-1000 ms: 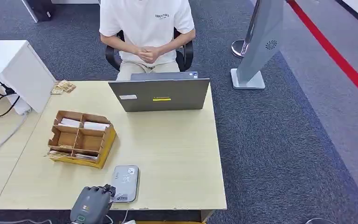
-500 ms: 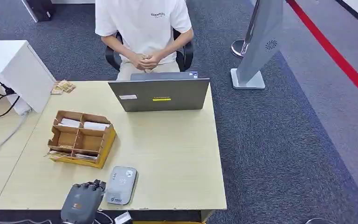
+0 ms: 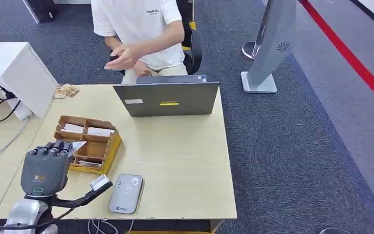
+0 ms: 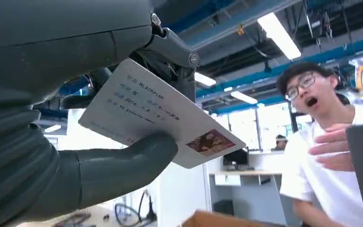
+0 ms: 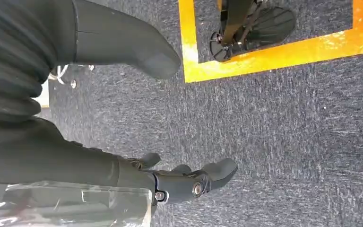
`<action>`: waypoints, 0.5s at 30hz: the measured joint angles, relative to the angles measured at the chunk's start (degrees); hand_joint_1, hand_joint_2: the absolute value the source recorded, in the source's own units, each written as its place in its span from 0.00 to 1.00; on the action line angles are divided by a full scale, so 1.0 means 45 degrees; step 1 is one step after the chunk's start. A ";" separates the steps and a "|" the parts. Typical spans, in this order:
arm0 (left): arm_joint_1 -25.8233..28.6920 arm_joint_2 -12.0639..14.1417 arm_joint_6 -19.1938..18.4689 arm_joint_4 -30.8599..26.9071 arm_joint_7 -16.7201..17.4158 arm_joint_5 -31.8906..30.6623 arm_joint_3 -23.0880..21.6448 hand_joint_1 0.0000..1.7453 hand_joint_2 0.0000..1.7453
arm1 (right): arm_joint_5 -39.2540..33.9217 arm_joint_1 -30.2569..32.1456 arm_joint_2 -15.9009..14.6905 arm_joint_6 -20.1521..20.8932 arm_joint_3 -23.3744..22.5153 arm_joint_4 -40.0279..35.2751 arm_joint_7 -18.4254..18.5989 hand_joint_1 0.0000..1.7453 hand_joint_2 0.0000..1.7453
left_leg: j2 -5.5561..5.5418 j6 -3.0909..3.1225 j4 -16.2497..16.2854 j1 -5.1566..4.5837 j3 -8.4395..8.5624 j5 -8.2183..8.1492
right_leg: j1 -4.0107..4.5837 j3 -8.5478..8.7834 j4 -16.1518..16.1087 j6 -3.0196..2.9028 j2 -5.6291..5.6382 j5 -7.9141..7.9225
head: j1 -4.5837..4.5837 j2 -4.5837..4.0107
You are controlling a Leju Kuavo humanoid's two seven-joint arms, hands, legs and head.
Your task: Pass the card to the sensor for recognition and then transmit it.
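Raised from the table's near edge, where it lay beside the card reader [image 3: 126, 193] a second ago, the left hand [image 3: 45, 169] now stands over the front of the cardboard organizer [image 3: 86, 145], back of the hand toward the head camera. The person [image 3: 136, 29] behind the laptop [image 3: 167, 99] has also shifted, leaning to one side with one hand [image 3: 122, 57] raised and extended short of the table's far edge instead of clasped in the lap.

Left wrist view: the left hand pinches the card [image 4: 160, 115] between its thick thumb [image 4: 123, 163] below and dark fingers [image 4: 170, 47] above. The card is white with lines of print and a small photograph at one corner, and it tilts outward toward the person. In the head view a corner of the card [image 3: 78, 146] shows just past the fingertips, above the organizer's front compartments.

Right wrist view: the right hand [image 5: 170, 182] hangs above dark carpet near yellow floor tape [image 5: 274, 52], fingers loosely apart and holding nothing.

The grey card reader lies flat on the wooden table [image 3: 185, 161] near its front edge, beside the left forearm.
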 joint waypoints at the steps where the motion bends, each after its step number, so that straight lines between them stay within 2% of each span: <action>1: -0.0417 0.0015 0.0131 0.0199 -0.0102 -0.0058 0.0029 1.00 1.00 | 0.0043 -0.0007 0.0000 0.0000 0.0005 0.0005 0.0034 0.00 1.00 | -0.0005 0.0006 0.0000 0.0000 -0.0008 0.0008 | 0.0000 0.0000 0.0000 0.0002 -0.0008 0.0001 | 0.0000 0.0000; 4: -0.1359 0.0059 0.0374 0.0621 -0.0180 -0.0145 0.0092 1.00 1.00 | 0.0175 -0.0084 0.0010 0.0005 0.0058 0.0015 0.0117 0.00 1.00 | -0.0006 0.0007 0.0000 0.0000 -0.0007 0.0009 | 0.0000 0.0006 0.0002 0.0002 -0.0010 0.0002 | 0.0000 0.0000; 9: -0.2278 0.0034 0.0661 0.1185 -0.0238 -0.0345 0.0092 1.00 1.00 | 0.0320 -0.0111 0.0053 0.0039 0.0228 0.0044 0.0180 0.00 1.00 | -0.0005 0.0007 0.0001 0.0000 -0.0012 0.0010 | -0.0001 -0.0005 0.0001 0.0003 -0.0003 0.0003 | 0.0000 0.0000; 15: -0.4341 -0.0014 0.1355 0.3420 0.0044 -0.1136 0.0092 1.00 1.00 | 0.0694 -0.0301 0.0117 0.0209 0.0505 0.0087 0.0369 0.00 1.00 | -0.0001 -0.0006 0.0002 0.0000 -0.0009 0.0020 | 0.0000 -0.0005 0.0005 0.0005 0.0002 0.0014 | -0.0005 0.0000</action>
